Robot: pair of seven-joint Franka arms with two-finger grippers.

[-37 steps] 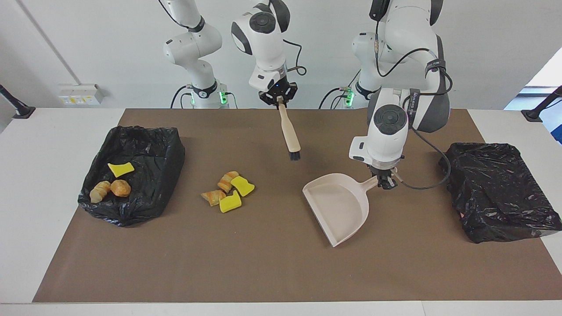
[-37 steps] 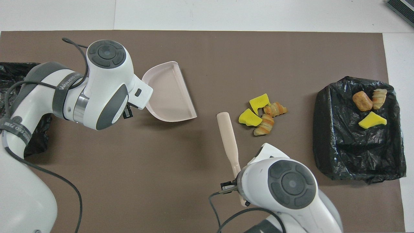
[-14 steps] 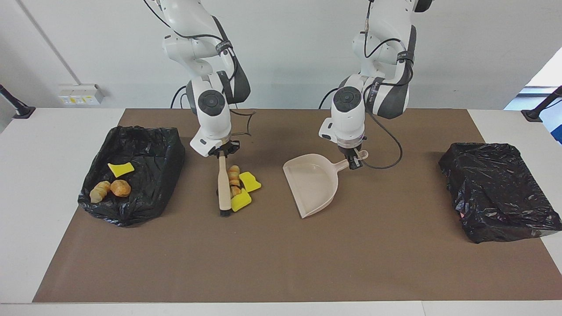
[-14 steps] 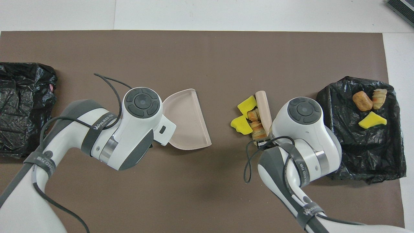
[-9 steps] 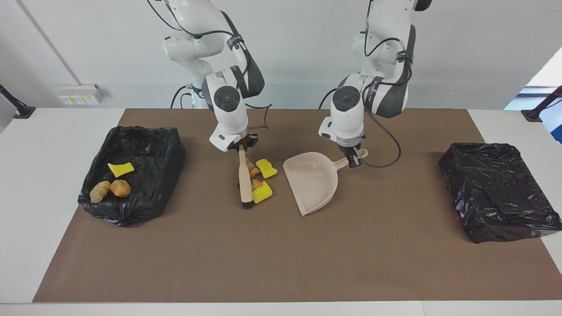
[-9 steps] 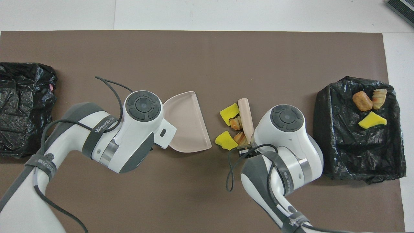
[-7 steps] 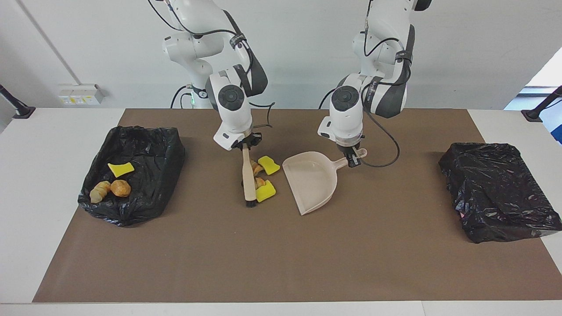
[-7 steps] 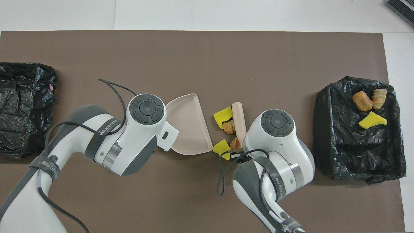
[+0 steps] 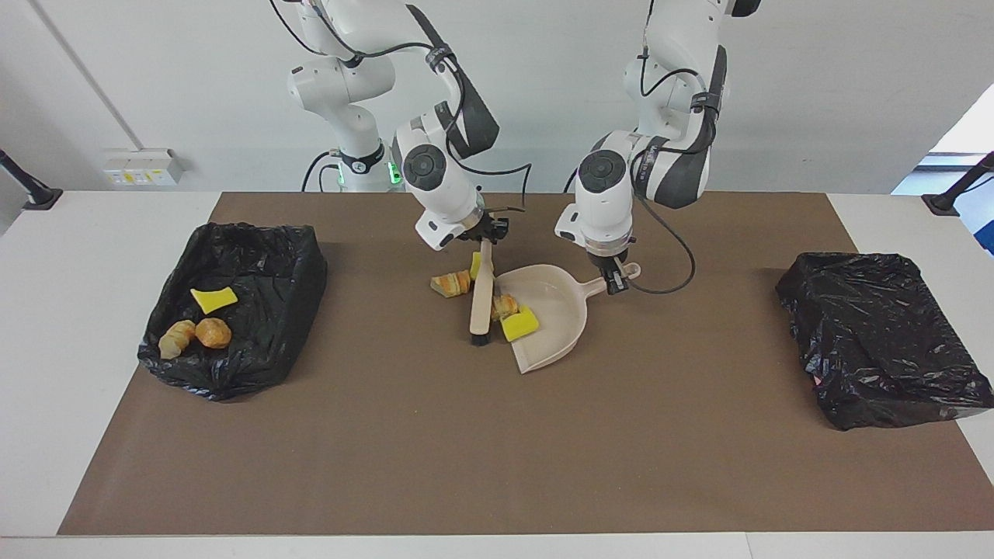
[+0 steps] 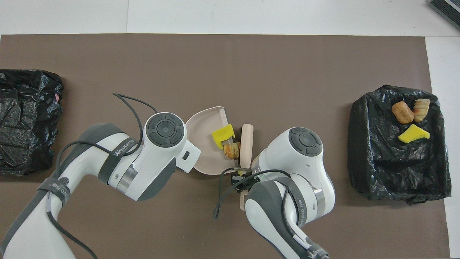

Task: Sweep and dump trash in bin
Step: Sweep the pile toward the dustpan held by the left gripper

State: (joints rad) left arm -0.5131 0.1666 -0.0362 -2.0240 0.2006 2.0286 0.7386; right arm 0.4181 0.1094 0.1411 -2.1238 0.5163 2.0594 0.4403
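My right gripper (image 9: 485,237) is shut on the handle of a beige brush (image 9: 481,293) whose black bristles rest on the mat at the dustpan's lip. My left gripper (image 9: 616,280) is shut on the handle of the beige dustpan (image 9: 553,299), which lies flat on the mat. A yellow chunk (image 9: 519,324) and a tan lump (image 9: 505,305) sit in the pan, also seen from overhead (image 10: 222,134). Another tan lump (image 9: 452,283) lies on the mat beside the brush, toward the right arm's end. A yellow bit (image 9: 474,265) shows by the brush handle.
A black-lined bin (image 9: 256,256) at the right arm's end holds a yellow chunk (image 9: 213,298) and two tan lumps (image 9: 194,334). A second black-bagged bin (image 9: 881,338) stands at the left arm's end. A brown mat (image 9: 497,450) covers the table.
My right gripper has swept the brush toward the dustpan, pushing a yellow chunk and a tan lump into it. One tan lump slipped past the brush. The dustpan shifted slightly toward the brush.
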